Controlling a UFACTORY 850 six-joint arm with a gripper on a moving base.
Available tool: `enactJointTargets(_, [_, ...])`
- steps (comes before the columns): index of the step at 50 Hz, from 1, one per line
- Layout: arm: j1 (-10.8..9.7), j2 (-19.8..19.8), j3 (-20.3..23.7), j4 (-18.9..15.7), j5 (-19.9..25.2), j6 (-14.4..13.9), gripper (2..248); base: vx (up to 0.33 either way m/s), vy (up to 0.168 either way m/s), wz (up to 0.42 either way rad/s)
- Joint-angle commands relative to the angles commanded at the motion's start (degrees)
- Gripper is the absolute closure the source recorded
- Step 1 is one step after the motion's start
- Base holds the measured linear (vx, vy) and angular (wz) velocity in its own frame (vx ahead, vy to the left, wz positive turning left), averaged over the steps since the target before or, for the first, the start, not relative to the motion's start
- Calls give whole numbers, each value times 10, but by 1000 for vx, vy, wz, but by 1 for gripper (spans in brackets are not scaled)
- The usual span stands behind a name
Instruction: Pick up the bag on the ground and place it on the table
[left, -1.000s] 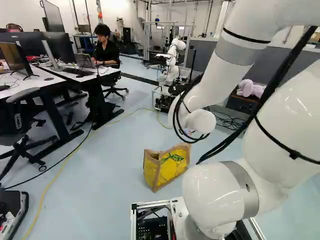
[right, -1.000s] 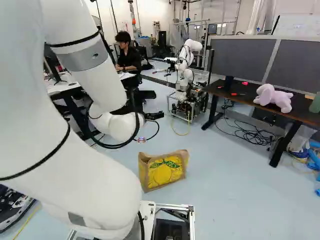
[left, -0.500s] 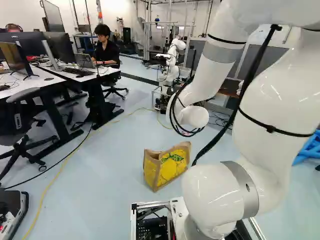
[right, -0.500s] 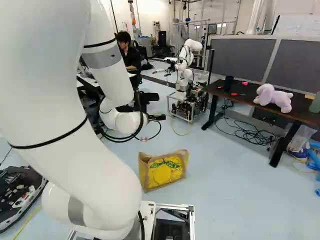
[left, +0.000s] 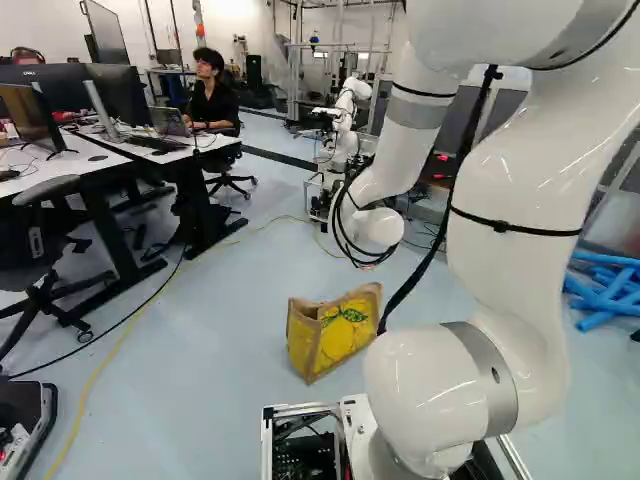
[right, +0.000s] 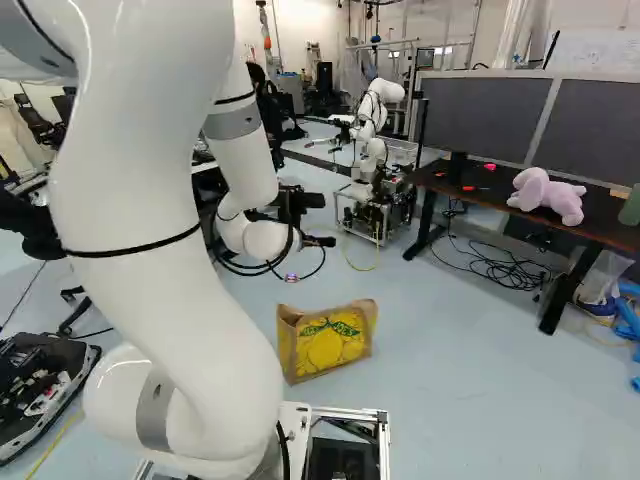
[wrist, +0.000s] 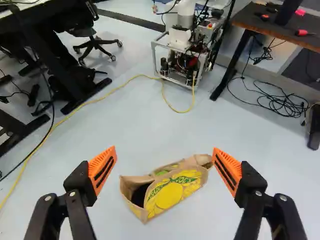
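At the right of my forearm in the right base view, the black gripper (right: 300, 205) shows partly, raised off the floor. In the wrist view the gripper (wrist: 164, 150) is open, its orange pads wide apart with nothing held. The yellow and brown bag (wrist: 176, 192) lies beyond and below them, seen between the fingers. It rests on the pale floor ahead of the base, its top gaping, lemon print facing the base (right: 328, 345). A dark-topped table (right: 455, 183) stands at the right of the right base view, with a lilac plush toy (right: 548, 195) on it.
White desks (left: 105, 155) with monitors and a chair (left: 45, 250) stand at the left. Another robot (right: 375, 190) stands beyond the bag. Loose cables (right: 500, 268) lie under the dark table; a yellow cable (wrist: 120, 86) crosses the floor. Blue tubes (left: 605, 290) lie at the right.
The arm has swung and reached outward: its forearm end shifted left in the left base view, right in the right one. Base and bag have stayed put.
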Motion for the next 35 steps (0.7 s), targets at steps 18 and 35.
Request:
enactJointTargets(18, [0, -74, -61, 21, -45, 0, 3, 0, 0, 0])
enactJointTargets(35, [1, -144, -124, 24, -76, 0, 3, 0, 0, 0])
